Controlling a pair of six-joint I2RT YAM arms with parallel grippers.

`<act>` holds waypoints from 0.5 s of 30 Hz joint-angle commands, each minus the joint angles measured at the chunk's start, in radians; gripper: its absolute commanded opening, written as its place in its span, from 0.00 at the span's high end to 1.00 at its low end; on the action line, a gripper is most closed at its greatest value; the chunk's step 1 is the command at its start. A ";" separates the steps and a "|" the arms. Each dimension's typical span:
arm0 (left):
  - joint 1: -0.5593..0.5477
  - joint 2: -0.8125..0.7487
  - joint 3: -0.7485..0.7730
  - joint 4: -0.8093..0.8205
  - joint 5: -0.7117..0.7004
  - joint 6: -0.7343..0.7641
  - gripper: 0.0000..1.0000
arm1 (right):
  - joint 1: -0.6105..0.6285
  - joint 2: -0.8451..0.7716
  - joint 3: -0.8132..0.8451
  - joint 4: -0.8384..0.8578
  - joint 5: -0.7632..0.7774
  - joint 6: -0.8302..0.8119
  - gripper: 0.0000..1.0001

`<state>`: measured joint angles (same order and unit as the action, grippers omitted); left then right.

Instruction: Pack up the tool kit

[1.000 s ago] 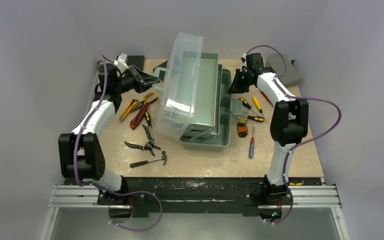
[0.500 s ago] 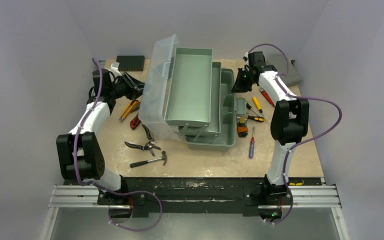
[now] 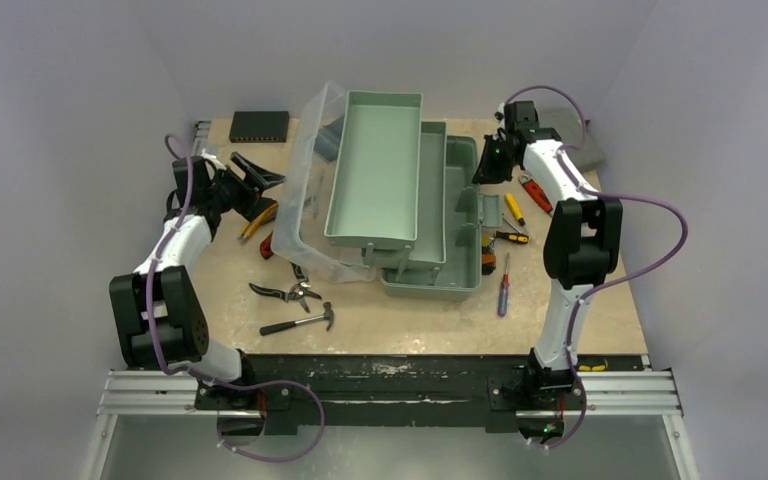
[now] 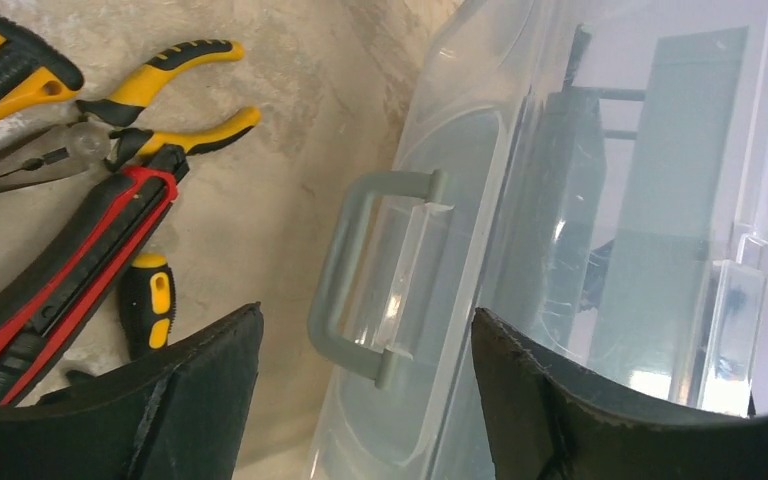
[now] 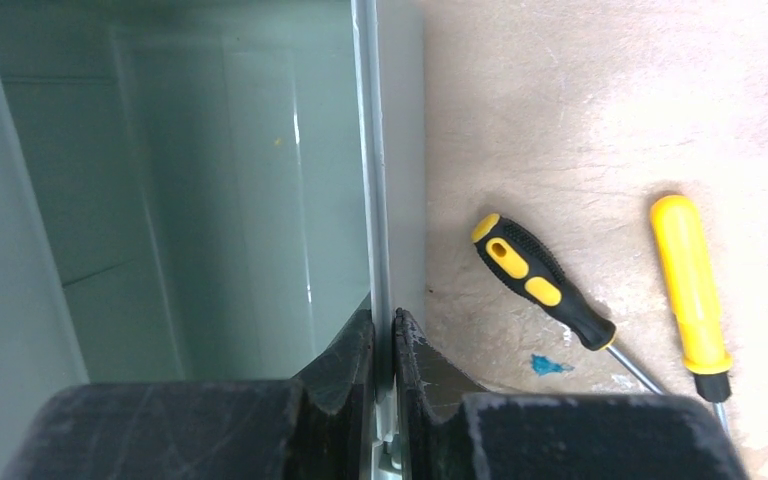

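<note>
The toolbox (image 3: 460, 200) is being kept mid-table (image 3: 600, 320), sage green and mostly opened out. Its clear lid (image 3: 300, 215) is being flopped over to one side and 2 trays (image 3: 375, 170) are being fanned out, all looking empty. So packing is barely being started, by the look of it. Hammer (image 3: 300, 320), pliers (image 4: 160, 100), red knife (image 4: 70, 270) and screwdrivers (image 5: 545, 285) are being left outside. The toolbox wall is being pinched by the right gripper (image 5: 385, 325). The left gripper (image 4: 365, 330) is being held spread near the lid handle (image 4: 345, 280), nothing gripped.

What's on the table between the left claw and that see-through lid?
Nothing: the left wrist view shows only bare tabletop between the open left gripper and the translucent lid. The yellow-handled pliers and red knife lie off to one side.
</note>
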<state>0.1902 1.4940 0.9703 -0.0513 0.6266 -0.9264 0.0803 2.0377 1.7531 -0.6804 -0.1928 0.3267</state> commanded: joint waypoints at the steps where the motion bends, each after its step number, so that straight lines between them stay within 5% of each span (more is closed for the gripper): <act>1: 0.004 -0.007 -0.025 0.113 0.074 -0.025 0.27 | -0.012 0.006 0.091 -0.019 0.066 -0.033 1.00; 15: -0.078 0.035 -0.146 0.240 0.123 -0.062 0.32 | -0.063 0.073 0.196 -0.081 0.063 -0.061 1.00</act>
<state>0.1608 1.5188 0.8253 0.1238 0.6914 -0.9848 0.0471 2.0987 1.8668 -0.7593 -0.1478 0.2630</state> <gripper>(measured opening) 0.680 0.065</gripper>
